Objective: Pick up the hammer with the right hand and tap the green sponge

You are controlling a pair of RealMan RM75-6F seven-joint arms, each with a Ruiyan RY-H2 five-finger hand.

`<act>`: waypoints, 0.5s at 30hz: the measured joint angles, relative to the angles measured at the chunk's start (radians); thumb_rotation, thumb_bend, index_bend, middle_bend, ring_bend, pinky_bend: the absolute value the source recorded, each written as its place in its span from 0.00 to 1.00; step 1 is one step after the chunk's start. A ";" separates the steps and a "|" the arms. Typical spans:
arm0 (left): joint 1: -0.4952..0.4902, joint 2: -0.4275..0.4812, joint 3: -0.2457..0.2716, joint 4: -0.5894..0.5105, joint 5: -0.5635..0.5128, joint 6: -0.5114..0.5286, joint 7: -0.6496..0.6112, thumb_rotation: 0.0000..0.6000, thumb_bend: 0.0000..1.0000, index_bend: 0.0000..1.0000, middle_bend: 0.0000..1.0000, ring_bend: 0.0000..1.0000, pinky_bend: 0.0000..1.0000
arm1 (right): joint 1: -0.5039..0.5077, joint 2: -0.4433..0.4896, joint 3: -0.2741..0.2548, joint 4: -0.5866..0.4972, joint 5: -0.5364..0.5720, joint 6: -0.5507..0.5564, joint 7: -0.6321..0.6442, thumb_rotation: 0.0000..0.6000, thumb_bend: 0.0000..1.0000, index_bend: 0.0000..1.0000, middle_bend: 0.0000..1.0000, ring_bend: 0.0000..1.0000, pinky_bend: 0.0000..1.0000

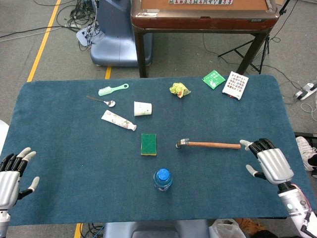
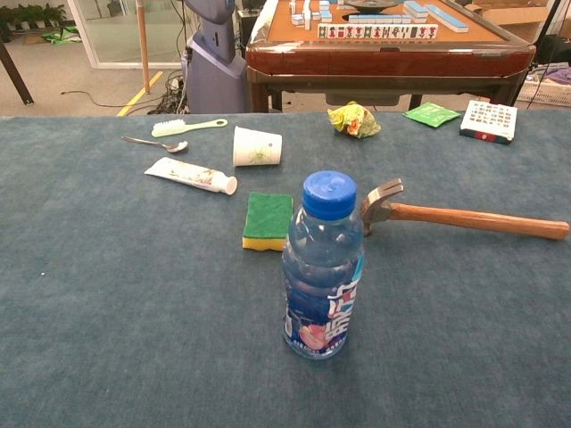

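Observation:
The hammer (image 1: 208,145) lies flat mid-table, metal head toward the left, wooden handle (image 2: 477,220) pointing right. The green sponge (image 1: 148,144) with its yellow underside (image 2: 267,221) lies just left of the hammer head. My right hand (image 1: 267,163) hovers open with fingers spread, just right of the handle's end, holding nothing. My left hand (image 1: 10,174) is open at the table's near left edge. Neither hand shows in the chest view.
A blue-capped water bottle (image 1: 162,179) stands near the front edge, below the sponge. A paper cup (image 1: 142,108), toothpaste tube (image 1: 118,120), spoon (image 1: 101,101) and toothbrush (image 1: 113,89) lie at back left. A crumpled wrapper (image 1: 180,89), green packet (image 1: 213,79) and small white box lie at back right.

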 measured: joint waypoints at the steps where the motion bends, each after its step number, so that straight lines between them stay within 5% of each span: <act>1: 0.002 0.002 0.000 0.000 -0.002 0.001 -0.003 1.00 0.28 0.18 0.13 0.15 0.09 | 0.017 -0.007 0.006 0.001 0.011 -0.024 -0.002 1.00 0.27 0.23 0.35 0.24 0.20; 15: 0.016 0.001 0.006 -0.002 0.004 0.015 0.002 1.00 0.28 0.18 0.13 0.15 0.09 | 0.230 -0.154 0.062 0.081 0.152 -0.296 -0.017 1.00 0.28 0.23 0.27 0.16 0.20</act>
